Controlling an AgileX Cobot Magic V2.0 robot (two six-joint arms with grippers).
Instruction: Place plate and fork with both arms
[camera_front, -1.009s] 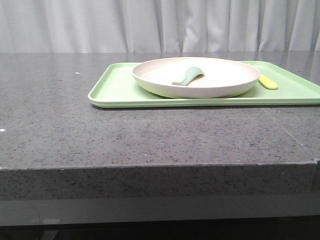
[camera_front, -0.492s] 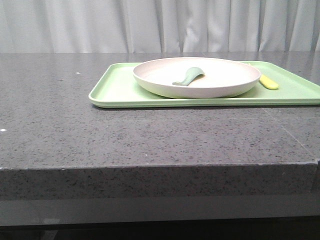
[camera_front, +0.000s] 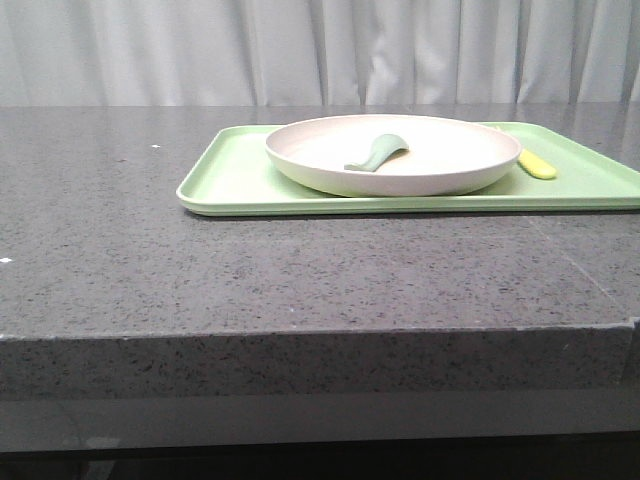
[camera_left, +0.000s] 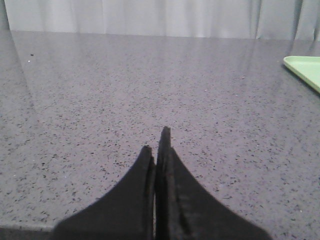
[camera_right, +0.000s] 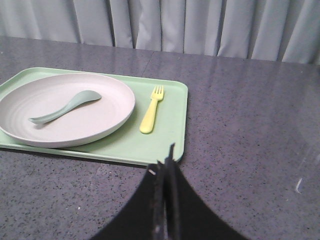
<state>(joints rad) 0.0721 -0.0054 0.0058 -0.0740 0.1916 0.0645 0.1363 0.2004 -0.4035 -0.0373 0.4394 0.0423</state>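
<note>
The off-white plate sits on a light green tray at the back right of the counter; it also shows in the right wrist view. A sage green spoon lies in the plate. The pale yellow fork lies on the tray beside the plate, with only its handle end showing in the front view. My left gripper is shut and empty over bare counter, far from the tray. My right gripper is shut and empty, just in front of the tray's near corner. Neither gripper shows in the front view.
The grey speckled counter has its front edge close to the camera. A pale curtain hangs behind it. A corner of the tray shows in the left wrist view.
</note>
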